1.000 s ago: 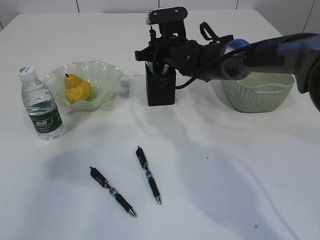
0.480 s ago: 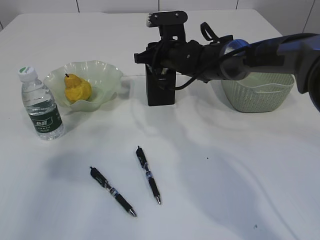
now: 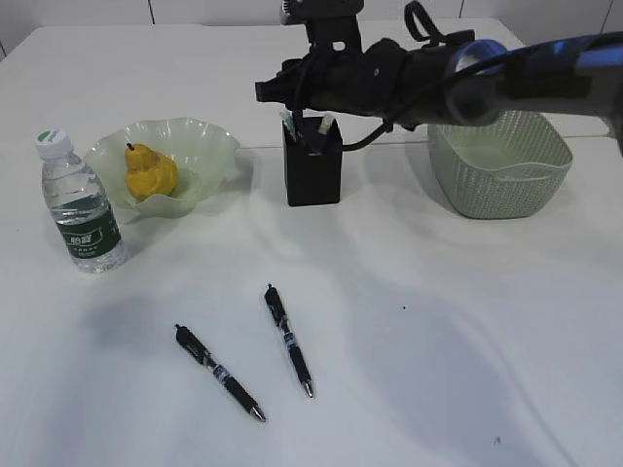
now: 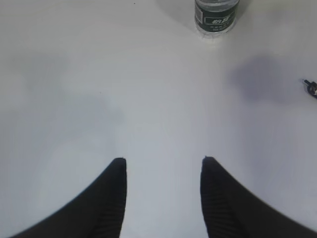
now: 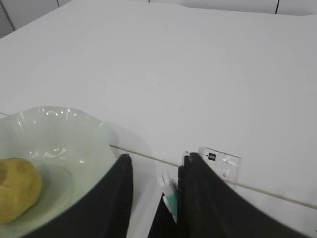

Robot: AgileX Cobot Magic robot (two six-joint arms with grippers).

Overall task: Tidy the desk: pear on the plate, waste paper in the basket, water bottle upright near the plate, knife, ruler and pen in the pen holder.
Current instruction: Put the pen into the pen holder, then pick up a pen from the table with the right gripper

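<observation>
Two pens (image 3: 218,372) lay loose on desk (image 3: 467,341), at 6 o'clock from pen holder (image 3: 312,173), long axes running 11-to-5. Right gripper (image 3: 292,92) hovered over holder, jaws parted, empty. Left gripper (image 4: 163,171) jaws parted, empty; looked nearer pens.

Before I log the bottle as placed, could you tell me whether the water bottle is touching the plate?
Apart. The exterior view shows the water bottle upright left of the plate, standing slightly in front of its rim.
</observation>
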